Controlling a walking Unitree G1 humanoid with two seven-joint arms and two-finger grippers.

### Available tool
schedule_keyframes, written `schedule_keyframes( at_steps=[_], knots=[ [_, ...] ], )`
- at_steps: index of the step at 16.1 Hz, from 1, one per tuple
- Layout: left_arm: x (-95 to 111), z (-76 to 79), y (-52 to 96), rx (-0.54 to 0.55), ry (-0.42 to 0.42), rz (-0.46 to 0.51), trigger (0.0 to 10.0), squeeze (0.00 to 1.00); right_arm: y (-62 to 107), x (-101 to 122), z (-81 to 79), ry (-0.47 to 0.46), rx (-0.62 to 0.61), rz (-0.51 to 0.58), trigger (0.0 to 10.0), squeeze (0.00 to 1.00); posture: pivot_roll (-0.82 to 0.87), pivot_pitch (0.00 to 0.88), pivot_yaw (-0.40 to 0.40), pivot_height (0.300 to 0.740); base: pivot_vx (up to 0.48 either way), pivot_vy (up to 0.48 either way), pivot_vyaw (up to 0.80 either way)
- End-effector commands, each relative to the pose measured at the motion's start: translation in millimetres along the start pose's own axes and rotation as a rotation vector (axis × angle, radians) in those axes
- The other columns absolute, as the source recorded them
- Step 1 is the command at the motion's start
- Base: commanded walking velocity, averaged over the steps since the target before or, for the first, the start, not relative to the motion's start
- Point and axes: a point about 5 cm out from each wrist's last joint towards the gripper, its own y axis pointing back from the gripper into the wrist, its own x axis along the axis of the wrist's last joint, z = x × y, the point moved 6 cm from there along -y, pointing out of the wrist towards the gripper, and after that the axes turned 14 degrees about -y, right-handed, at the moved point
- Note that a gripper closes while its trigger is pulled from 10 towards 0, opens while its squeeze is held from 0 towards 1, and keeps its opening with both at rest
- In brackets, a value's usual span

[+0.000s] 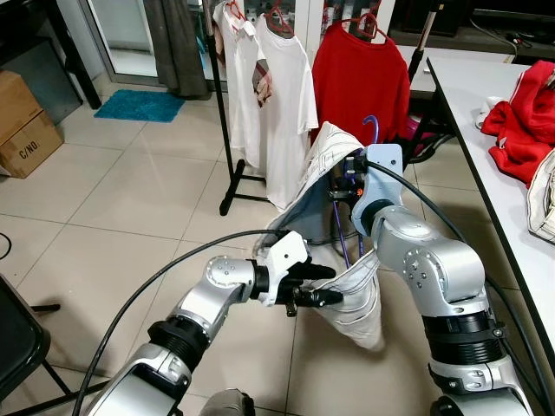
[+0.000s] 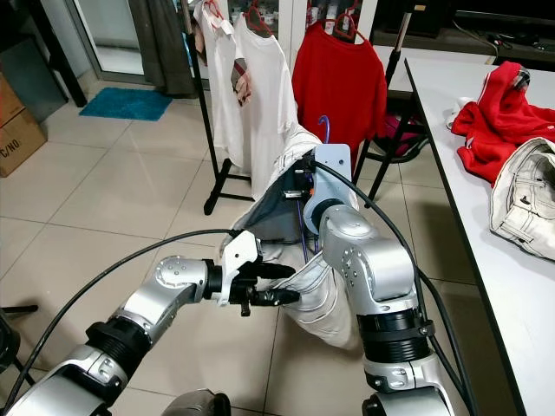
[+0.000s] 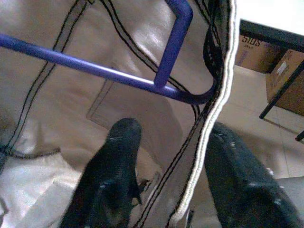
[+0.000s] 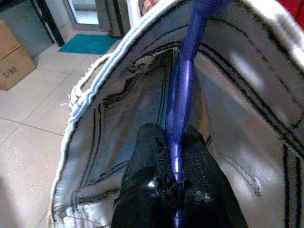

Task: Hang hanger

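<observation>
A purple-blue hanger (image 1: 371, 128) carries a white garment (image 1: 357, 299) with black stitching, held up over the floor in front of me. My right gripper (image 4: 175, 138) is shut on the hanger's stem (image 4: 183, 85), inside the garment's top opening. My left gripper (image 1: 325, 284) reaches in from the left at the garment's lower part. Its fingers (image 3: 114, 161) stand open, with the white hem (image 3: 209, 118) running between them and the hanger's bar (image 3: 95, 69) just beyond. A black clothes rack (image 1: 221, 95) behind holds white T-shirts (image 1: 286, 95) and a red shirt (image 1: 360, 82).
A white table (image 1: 486, 130) runs along the right, with a red garment (image 1: 529, 104) and a pale one (image 1: 546, 195) on it. A cardboard box (image 1: 22, 121) and a blue mat (image 1: 139, 104) lie far left. A black chair (image 1: 17, 338) stands at lower left.
</observation>
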Motion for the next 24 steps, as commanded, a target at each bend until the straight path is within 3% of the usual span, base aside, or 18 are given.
schedule_keyframes(
  at_steps=[1,5,9,11,13,16,17,18,19,20,24],
  knots=[
    [5.1,-4.4,1.6,0.001,-0.028,0.005,0.0,0.00,2.6,16.6,-4.7,0.000,0.023,0.057,10.0,0.00,0.03,0.019,0.023,0.740,0.000,0.000,0.00],
    [6.5,-4.1,6.5,-0.010,-0.032,0.009,0.0,0.00,2.8,14.9,-1.1,0.002,0.013,0.054,10.0,0.00,0.04,0.022,0.022,0.740,0.000,0.000,0.00],
    [21.2,-0.1,13.6,-0.053,-0.069,0.038,0.0,0.00,1.6,4.2,14.4,0.138,-0.043,0.038,10.0,0.00,0.04,0.025,0.020,0.740,0.000,0.000,0.00],
    [38.0,-5.6,22.1,-0.030,-0.093,0.080,0.0,0.00,0.6,-9.0,31.0,0.143,-0.081,0.004,10.0,0.00,0.04,0.027,0.018,0.740,0.000,0.000,0.00],
    [45.7,-8.9,26.8,-0.012,-0.098,0.100,0.0,0.00,0.3,-13.6,36.6,0.142,-0.092,-0.009,10.0,0.00,0.04,0.027,0.018,0.740,0.000,0.000,0.00],
    [33.7,-5.5,27.3,0.010,-0.097,0.054,0.0,0.00,-0.7,-11.1,32.2,0.101,-0.076,-0.002,10.0,0.00,0.05,0.029,0.019,0.740,0.000,0.000,0.00],
    [24.0,-1.8,22.8,0.030,-0.118,0.018,10.0,0.00,-1.7,-6.0,27.7,0.082,-0.063,0.014,10.0,0.00,0.05,0.028,0.022,0.740,0.000,0.000,0.00],
    [22.3,-1.5,21.6,0.039,-0.124,0.013,10.0,0.00,-1.9,-4.7,26.8,0.079,-0.061,0.017,10.0,0.00,0.05,0.028,0.022,0.740,0.000,0.000,0.00],
    [19.0,5.2,18.8,0.011,-0.086,0.021,10.0,1.00,-2.3,0.1,24.4,0.065,-0.057,0.031,10.0,0.00,0.05,0.028,0.022,0.740,0.000,0.000,0.00],
    [16.4,10.6,15.8,-0.004,-0.059,0.036,10.0,1.00,-2.2,5.9,21.3,0.057,-0.051,0.046,10.0,0.00,0.05,0.028,0.022,0.740,0.000,0.000,0.00],
    [5.4,10.4,8.7,0.010,-0.176,-0.001,10.0,1.00,-0.8,17.9,8.6,0.048,-0.016,0.073,10.0,0.00,0.05,0.026,0.018,0.740,0.000,0.000,0.00]
  ],
)
